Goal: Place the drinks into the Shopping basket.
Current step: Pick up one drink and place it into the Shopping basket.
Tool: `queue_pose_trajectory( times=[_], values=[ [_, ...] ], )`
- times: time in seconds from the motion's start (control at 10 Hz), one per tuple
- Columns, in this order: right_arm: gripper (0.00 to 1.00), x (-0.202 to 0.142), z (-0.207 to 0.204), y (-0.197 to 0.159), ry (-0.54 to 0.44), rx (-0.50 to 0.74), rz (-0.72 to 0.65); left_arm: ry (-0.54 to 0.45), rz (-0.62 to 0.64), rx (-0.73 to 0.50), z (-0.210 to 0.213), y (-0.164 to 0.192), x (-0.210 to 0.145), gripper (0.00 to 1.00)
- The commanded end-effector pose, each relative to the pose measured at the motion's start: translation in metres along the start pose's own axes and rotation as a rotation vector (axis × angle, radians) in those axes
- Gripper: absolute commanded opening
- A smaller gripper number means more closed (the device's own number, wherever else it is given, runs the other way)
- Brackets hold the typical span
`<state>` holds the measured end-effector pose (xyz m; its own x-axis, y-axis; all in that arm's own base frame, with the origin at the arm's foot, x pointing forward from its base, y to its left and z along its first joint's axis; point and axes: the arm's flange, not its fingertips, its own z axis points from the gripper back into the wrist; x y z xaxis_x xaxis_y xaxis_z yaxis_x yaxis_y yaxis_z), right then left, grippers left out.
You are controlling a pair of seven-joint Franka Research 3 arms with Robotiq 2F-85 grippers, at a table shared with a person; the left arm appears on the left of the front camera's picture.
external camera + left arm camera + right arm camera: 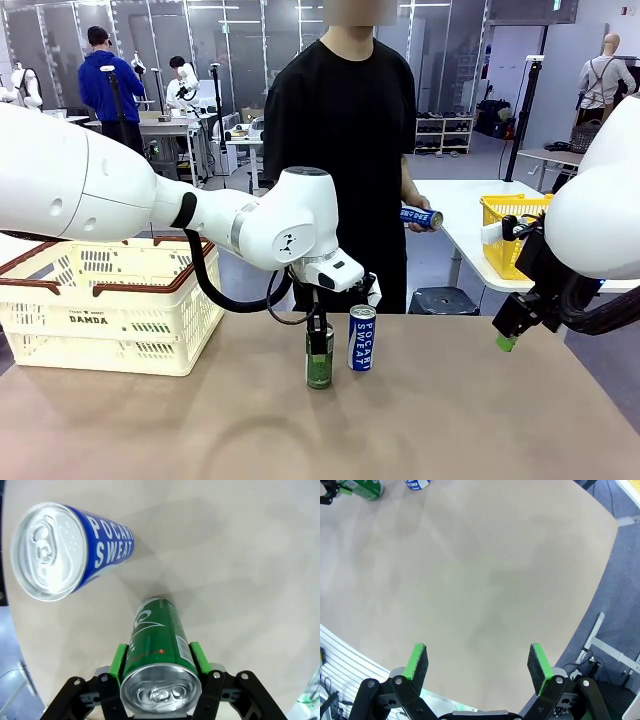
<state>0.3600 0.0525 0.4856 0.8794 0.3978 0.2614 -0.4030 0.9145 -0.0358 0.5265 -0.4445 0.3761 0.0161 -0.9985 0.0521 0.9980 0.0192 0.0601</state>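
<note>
The left gripper (pixel 158 656) is clamped on the green can (pixel 319 370), its pads squeezing both sides just below the silver top, and the can stands upright on the table (pixel 450 420) to the right of the Shopping basket (pixel 110 320), apart from it. A blue Pocari Sweat can (pixel 361 338) stands a little farther right of the basket, just beside the green one. Well to the basket's right, the right gripper (pixel 479 662) hangs over bare tabletop with its jaws wide apart and nothing between them.

A tan tabletop (pixel 460 420) spreads before me; beyond it, grey-blue floor (pixel 432 255), a dark stool (pixel 443 299), a white table (pixel 468 197) at the right, low shelves (pixel 444 134) and glass partitions (pixel 250 50) under ceiling strip lights (pixel 215 8).
</note>
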Motion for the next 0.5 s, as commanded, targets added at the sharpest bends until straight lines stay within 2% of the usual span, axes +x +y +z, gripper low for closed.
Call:
queue_pose_trajectory(
  times=[0.0, 0.1, 0.4],
  values=[
    [1.00, -0.001, 0.000, -0.001, 0.000, 0.003, -0.003, -0.014, 0.016, -0.001, 0.000, -0.008, -0.003, 0.17],
    [1.00, -0.001, 0.000, -0.001, 0.000, 0.003, -0.003, -0.025, 0.027, -0.009, 0.002, -0.007, -0.002, 0.28],
    [1.00, -0.001, 0.000, -0.001, 0.000, 0.003, -0.003, -0.077, 0.001, -0.033, 0.036, -0.006, -0.009, 0.28]
  ],
)
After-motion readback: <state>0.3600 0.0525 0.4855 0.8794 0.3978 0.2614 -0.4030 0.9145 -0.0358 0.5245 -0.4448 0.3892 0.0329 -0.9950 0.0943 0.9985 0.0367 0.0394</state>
